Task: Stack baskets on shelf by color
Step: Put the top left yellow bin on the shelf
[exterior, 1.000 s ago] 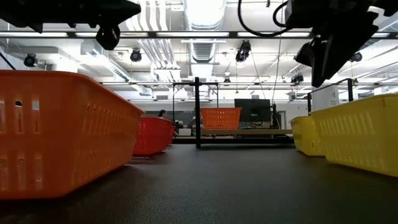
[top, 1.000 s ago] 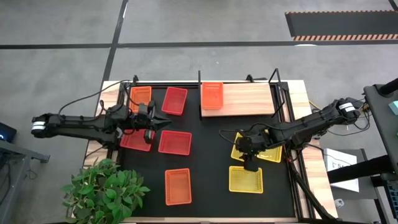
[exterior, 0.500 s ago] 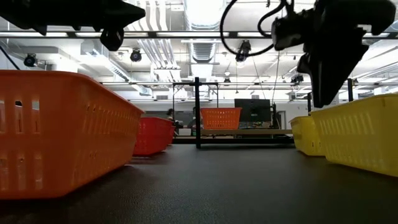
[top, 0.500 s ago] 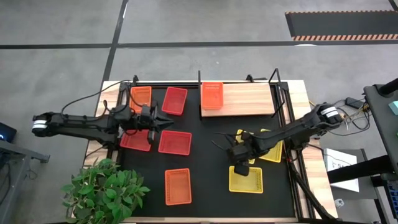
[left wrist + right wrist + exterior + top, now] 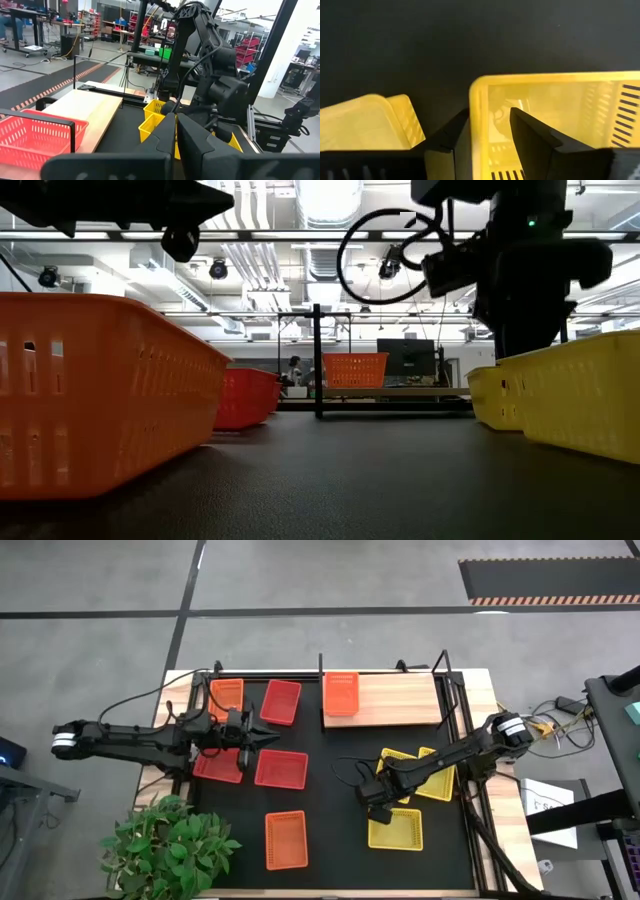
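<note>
I am counting, on the black mat [image 5: 340,790], one orange basket [image 5: 341,693] sitting on the left end of the wooden shelf [image 5: 398,700], a second orange basket [image 5: 226,694] at the mat's far left corner, and a third orange basket [image 5: 285,839] lying near the front edge. I am logging three red baskets: one [image 5: 281,702] beside the corner orange one, two more [image 5: 281,768] [image 5: 218,766] side by side below it. The left gripper [image 5: 268,739] is hanging over those red baskets with its fingers pressed together, holding nothing. Right side: a front yellow basket [image 5: 395,829] and overlapping yellow baskets [image 5: 428,775] behind it. The right gripper [image 5: 490,132] is straddling the front yellow basket's rim wall, one finger [image 5: 535,137] inside, the other outside, jaws apart and not yet pinching.
</note>
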`<state>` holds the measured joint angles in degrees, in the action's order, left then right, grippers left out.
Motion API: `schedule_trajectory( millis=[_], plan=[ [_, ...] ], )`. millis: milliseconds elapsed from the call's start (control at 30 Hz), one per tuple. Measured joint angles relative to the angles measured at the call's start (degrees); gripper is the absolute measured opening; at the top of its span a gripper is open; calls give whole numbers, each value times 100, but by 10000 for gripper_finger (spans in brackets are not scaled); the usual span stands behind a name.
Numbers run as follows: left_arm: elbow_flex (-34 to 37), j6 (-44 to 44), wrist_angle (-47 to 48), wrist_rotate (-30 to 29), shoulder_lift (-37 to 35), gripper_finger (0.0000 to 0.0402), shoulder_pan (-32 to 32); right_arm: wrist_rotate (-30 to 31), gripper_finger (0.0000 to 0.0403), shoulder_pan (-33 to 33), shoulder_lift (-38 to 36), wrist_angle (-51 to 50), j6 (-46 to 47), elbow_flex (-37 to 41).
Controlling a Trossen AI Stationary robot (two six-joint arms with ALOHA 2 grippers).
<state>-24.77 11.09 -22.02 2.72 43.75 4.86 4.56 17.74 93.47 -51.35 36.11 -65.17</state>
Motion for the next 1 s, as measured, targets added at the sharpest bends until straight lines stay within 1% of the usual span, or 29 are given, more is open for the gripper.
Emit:
schedule_trajectory(
  millis=[100,167,233,333,367,533,700,833,1000],
  plan=[
    [2,0,8,2,6,0,0,1,117,16,42,158,-57,37],
    [2,0,-7,2,20,0,0,0,102,17,38,428,-181,108],
    [4,0,9,2,22,0,0,-4,78,28,16,602,-280,168],
    [4,0,-4,4,22,0,0,-7,28,28,11,720,-334,173],
    [4,0,-1,5,22,0,0,-7,19,30,11,710,-397,172],
    [9,0,-2,9,26,0,0,-29,11,110,-49,382,-542,-112],
    [49,0,9,9,43,0,0,-19,9,311,-204,-424,-729,-754],
    [50,-2,-21,9,23,0,0,26,9,460,-231,-1122,-1034,-1417],
    [55,0,-30,9,-37,0,0,528,8,502,-234,-1884,-1301,-2034]
  ],
)
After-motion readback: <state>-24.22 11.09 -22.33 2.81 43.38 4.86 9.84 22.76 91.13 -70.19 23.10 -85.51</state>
